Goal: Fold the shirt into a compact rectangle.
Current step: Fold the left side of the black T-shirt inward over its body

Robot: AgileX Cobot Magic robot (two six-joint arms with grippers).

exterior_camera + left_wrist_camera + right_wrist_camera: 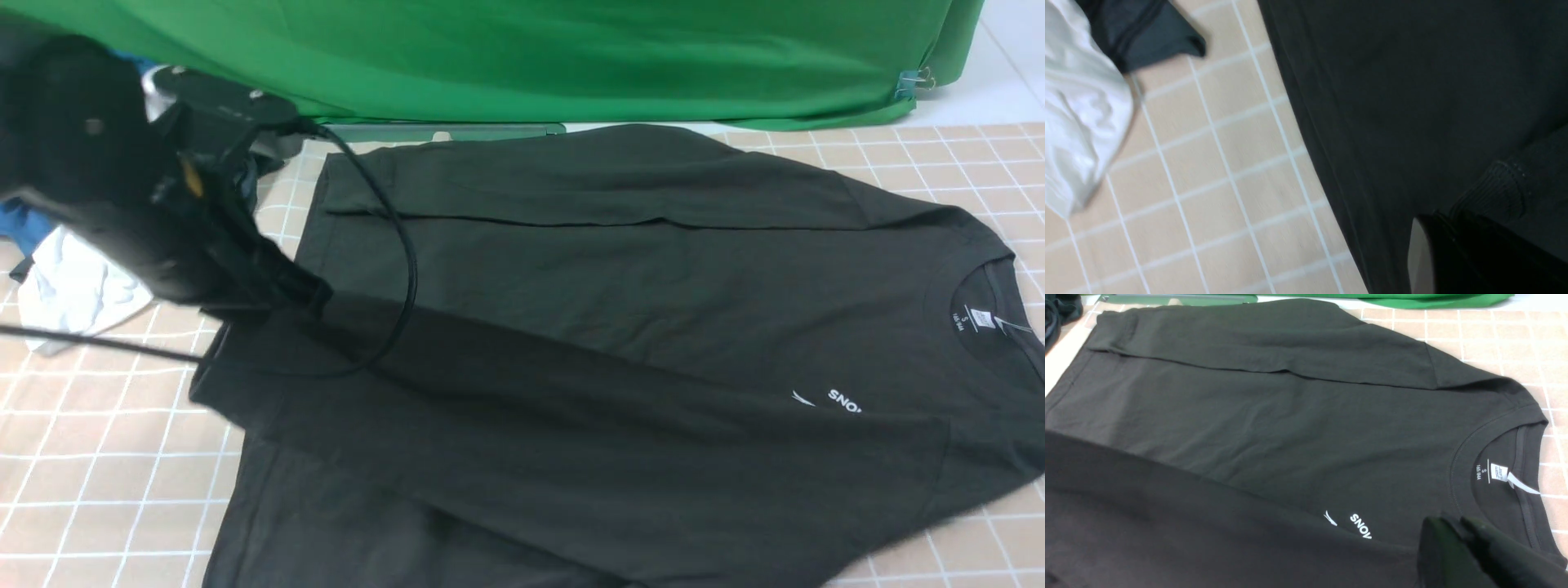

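The shirt (653, 269) lies spread across the middle of the worktop (106, 457). Its collar is to the right and its hem to the left. The white neck label (984, 318) shows inside the collar, and the white chest print (841, 400) is partly covered by cloth. The far sleeve is folded in along the far edge of the body. The near sleeve runs across the body from the right shoulder toward the left.

The left claw (306, 298) is over the left part of the shirt, near the hem. It is clenched, and it appears to be grasping the near sleeve close to its ribbed cuff (1494, 192), which sits right at the claw's tip in the left wrist view. A black cable (408, 269) loops from the arm over the cloth.

The right claw (1457, 547) shows only in its own wrist view. Its dark fingers sit close together, just beside the print, at the edge of the folded sleeve. I cannot tell whether it is clenched or released.

A white garment (73, 294) lies on the left of the worktop, apart from the shirt, with a dark grey garment (1147, 32) touching it. Green cloth (531, 49) hangs along the far side.
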